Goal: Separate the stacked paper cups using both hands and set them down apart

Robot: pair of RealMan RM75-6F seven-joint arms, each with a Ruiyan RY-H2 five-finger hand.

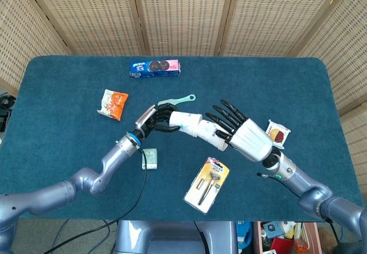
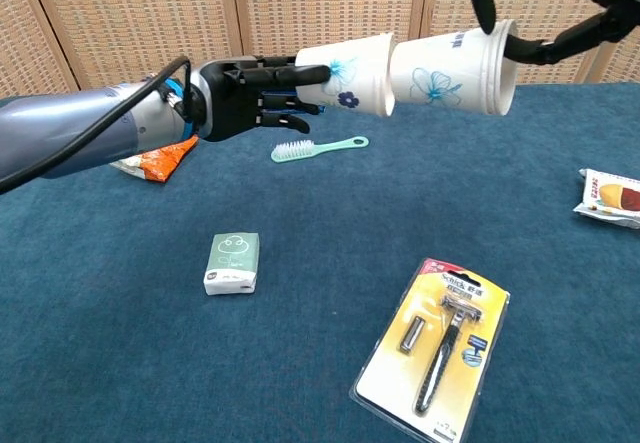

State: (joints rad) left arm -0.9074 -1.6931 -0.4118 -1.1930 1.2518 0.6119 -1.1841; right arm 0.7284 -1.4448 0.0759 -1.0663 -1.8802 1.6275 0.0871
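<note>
One white paper cup and a stack of nested ones with blue flower prints lie sideways in the air over the blue table (image 1: 69, 82), pulled almost out of each other. My left hand (image 1: 150, 118) grips the base of the outer cup (image 1: 184, 120) (image 2: 345, 71). My right hand (image 1: 245, 135) holds the inner stack (image 1: 213, 135) (image 2: 452, 71) by its rim, with its dark fingers (image 2: 484, 1) hooked over the edge. The inner stack's base sits just at the outer cup's mouth; I cannot tell whether they touch.
Under the cups lie a green hairbrush (image 2: 318, 147) and a razor pack (image 1: 207, 184). A green tissue packet (image 1: 149, 158) lies by my left forearm. An orange snack bag (image 1: 112, 104), a cookie box (image 1: 155, 67) and a wrapped snack (image 1: 277, 133) lie further out.
</note>
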